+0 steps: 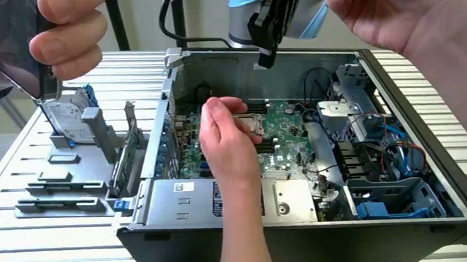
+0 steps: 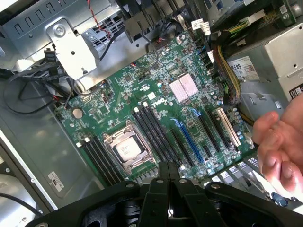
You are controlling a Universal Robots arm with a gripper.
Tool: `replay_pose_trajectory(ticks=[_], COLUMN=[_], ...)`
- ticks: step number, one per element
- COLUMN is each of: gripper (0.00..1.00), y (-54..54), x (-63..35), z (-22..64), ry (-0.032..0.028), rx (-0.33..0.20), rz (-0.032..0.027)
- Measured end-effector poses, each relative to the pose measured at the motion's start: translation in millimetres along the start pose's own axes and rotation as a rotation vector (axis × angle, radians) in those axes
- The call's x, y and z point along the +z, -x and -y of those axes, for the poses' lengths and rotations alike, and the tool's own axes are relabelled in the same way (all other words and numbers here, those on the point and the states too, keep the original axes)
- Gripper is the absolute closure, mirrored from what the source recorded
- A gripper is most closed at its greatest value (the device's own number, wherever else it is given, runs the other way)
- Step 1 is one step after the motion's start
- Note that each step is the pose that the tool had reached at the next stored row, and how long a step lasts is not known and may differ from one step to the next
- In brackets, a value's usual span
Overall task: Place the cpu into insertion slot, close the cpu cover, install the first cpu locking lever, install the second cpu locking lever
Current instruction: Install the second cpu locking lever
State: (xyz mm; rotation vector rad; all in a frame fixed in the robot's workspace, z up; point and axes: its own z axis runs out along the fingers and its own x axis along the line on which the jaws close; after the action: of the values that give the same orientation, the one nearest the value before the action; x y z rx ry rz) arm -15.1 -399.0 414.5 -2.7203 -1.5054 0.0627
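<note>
The cpu (image 2: 126, 149), a pale silver square, lies in the insertion slot (image 2: 110, 140) on the green motherboard (image 2: 156, 94). The silvery cpu cover (image 2: 142, 152) frames it, lying flat around the chip. My gripper (image 2: 168, 174) hangs well above the board with its black fingers pressed together, shut on nothing. In the exterior view the gripper (image 1: 267, 60) hovers over the back wall of the open computer case (image 1: 305, 236). There a person's hand (image 1: 227, 137) reaches into the case, its fingers at the slot (image 1: 256, 125) and partly covering it.
Two more hands are raised at the top of the exterior view, one (image 1: 65, 38) on its left and one (image 1: 405, 11) on its right. Black memory slots (image 2: 154, 130), a small heatsink (image 2: 183, 87) and cable bundles (image 2: 227, 75) surround the socket. A hard drive (image 1: 69, 116) stands outside the case.
</note>
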Motion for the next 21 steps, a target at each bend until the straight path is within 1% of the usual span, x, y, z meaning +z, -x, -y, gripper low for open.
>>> replay_pose_trajectory(ticks=[21], gripper=[0.89], y=[-0.6], x=[-0.1], z=[-1.0], ry=[-0.0002], rx=[0.01], rz=[-0.0005])
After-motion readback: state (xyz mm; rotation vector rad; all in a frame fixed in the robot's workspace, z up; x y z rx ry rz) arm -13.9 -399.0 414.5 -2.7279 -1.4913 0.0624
